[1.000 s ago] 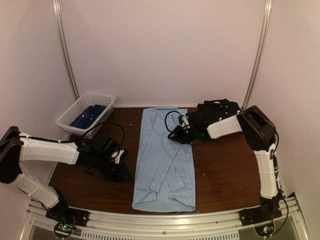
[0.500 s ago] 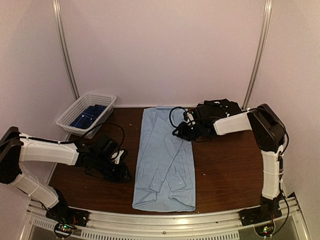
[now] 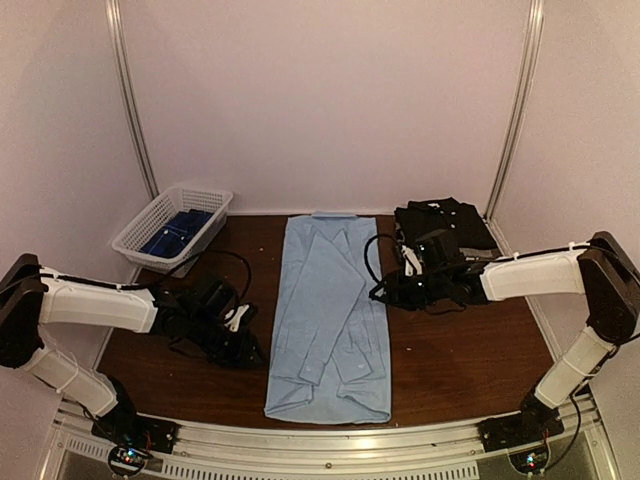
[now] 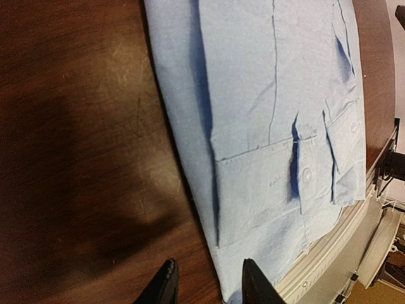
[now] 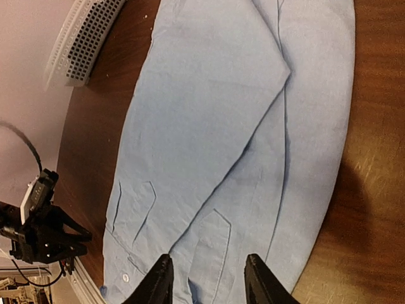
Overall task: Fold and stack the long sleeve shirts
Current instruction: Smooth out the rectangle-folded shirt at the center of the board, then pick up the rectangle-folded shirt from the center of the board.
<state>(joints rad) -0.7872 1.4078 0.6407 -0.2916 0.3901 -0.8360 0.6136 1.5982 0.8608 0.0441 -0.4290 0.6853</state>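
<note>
**A:** Grippers first: my left gripper (image 3: 243, 343) is released, fingers spread, nothing between them. The right gripper (image 3: 385, 290) is the same, spread and bare.

**B:** And the shirts?

**A:** The blue shirt (image 3: 330, 320) lies flat and long down the middle of the desk (image 3: 455, 350). Its collar is at the far end and its hem is at the near edge. Both sleeves are laid over the body, with the buttoned cuffs toward the near end.

**B:** Where are you against it?

**A:** On the left I hang low at its left edge, near the cuffs. In my left wrist view one finger is over bare wood and the other over the cloth. Whether either touches, I cannot tell. On the right I am at its right edge, about halfway along. That arm is stretched low across the desk.

**B:** The other shirt?

**A:** The black shirt (image 3: 445, 222) sits folded at the far right, collar up. It is close to the blue one's far end but apart from it.

**B:** Anything else?

**A:** A white basket (image 3: 135, 240) stands at the far left, holding some dark blue cloth (image 3: 178, 232).
</note>
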